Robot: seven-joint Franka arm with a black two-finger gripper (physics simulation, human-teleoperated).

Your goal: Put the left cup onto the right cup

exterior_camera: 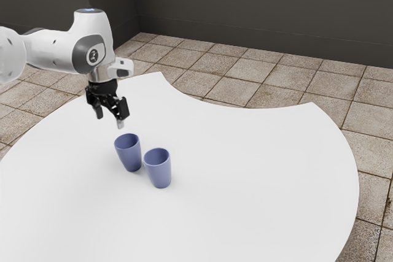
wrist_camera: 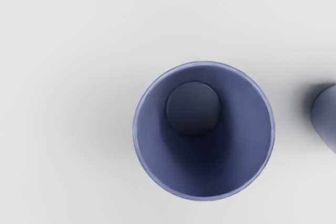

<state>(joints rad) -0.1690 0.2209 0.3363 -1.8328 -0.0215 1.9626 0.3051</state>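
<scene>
Two blue-violet cups stand upright and close together on the white round table (exterior_camera: 245,170). The left cup (exterior_camera: 128,151) is nearer the arm; the right cup (exterior_camera: 157,167) stands just beside it toward the exterior view's right. My black gripper (exterior_camera: 110,118) hangs open in the air, above and a little to the exterior view's left of the left cup, touching nothing. In the wrist view I look straight down into the left cup (wrist_camera: 203,129), its round bottom visible, with an edge of the right cup (wrist_camera: 326,116) at the side.
The table's curved edge runs behind the arm and along the exterior view's right, over a brown tiled floor (exterior_camera: 295,78) with a dark wall behind. Bare white tabletop surrounds both cups.
</scene>
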